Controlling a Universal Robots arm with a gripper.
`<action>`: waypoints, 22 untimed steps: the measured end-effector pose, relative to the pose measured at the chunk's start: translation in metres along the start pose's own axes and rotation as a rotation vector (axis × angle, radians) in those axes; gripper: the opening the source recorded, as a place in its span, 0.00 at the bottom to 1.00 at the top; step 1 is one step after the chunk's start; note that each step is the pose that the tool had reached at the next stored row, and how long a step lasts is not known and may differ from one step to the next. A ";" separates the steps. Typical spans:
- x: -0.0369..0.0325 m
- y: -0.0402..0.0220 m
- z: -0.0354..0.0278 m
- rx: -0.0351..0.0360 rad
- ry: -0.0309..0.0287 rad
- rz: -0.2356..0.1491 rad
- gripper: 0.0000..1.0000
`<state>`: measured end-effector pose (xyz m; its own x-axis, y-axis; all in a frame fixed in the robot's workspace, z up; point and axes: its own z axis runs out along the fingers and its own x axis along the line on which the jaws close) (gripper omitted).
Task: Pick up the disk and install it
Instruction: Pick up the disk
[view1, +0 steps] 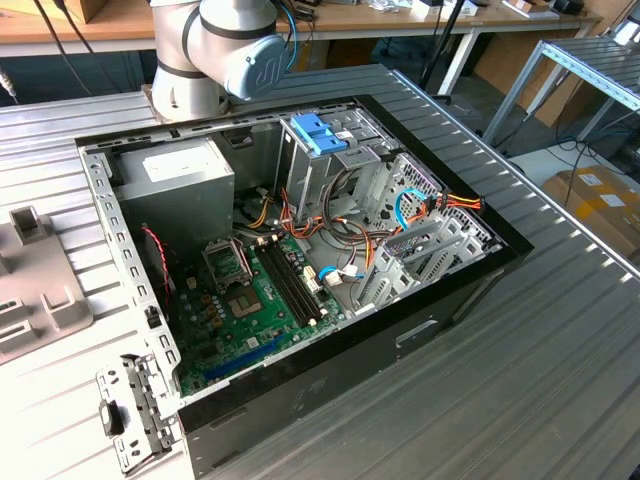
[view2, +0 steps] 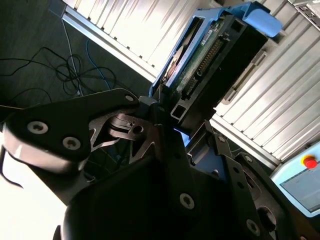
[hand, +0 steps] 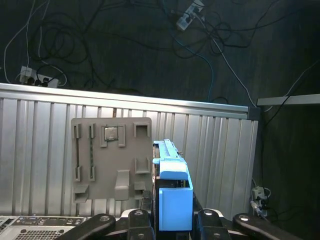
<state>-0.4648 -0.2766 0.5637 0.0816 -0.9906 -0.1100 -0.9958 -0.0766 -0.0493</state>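
The disk (hand: 174, 192) stands edge-on between my gripper (hand: 173, 222) fingers, its blue plastic rail facing the first wrist view. In the second wrist view the disk (view2: 207, 57) shows its green circuit-board side, a connector row and blue rails, with the gripper (view2: 162, 117) shut on its near end. I hold it in the air above the ribbed metal table (hand: 45, 150), beside a grey parts holder (hand: 112, 155). In the exterior view the open computer case (view1: 120, 270) lies on the table, with a metal drive cage with a light-blue top (view1: 320, 135) at its far side.
The arm's base (view1: 215, 50) stands behind the case. Inside lie a grey power supply (view1: 175, 185), a green motherboard (view1: 250, 300) and loose cables (view1: 345, 235). The grey parts holder (view1: 35, 290) sits at the exterior view's left. Floor cables (hand: 125, 45) run beyond the table edge.
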 end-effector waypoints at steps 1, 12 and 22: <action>0.0000 0.0000 0.0001 0.0001 -0.0001 0.000 0.37; 0.0022 0.0001 -0.0001 -0.0072 0.0877 -0.004 0.37; 0.0206 0.0011 -0.0010 -0.0071 0.0876 -0.004 0.37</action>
<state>-0.4643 -0.2971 0.5624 0.0816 -0.9964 -0.0226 -0.9958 -0.0806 -0.0425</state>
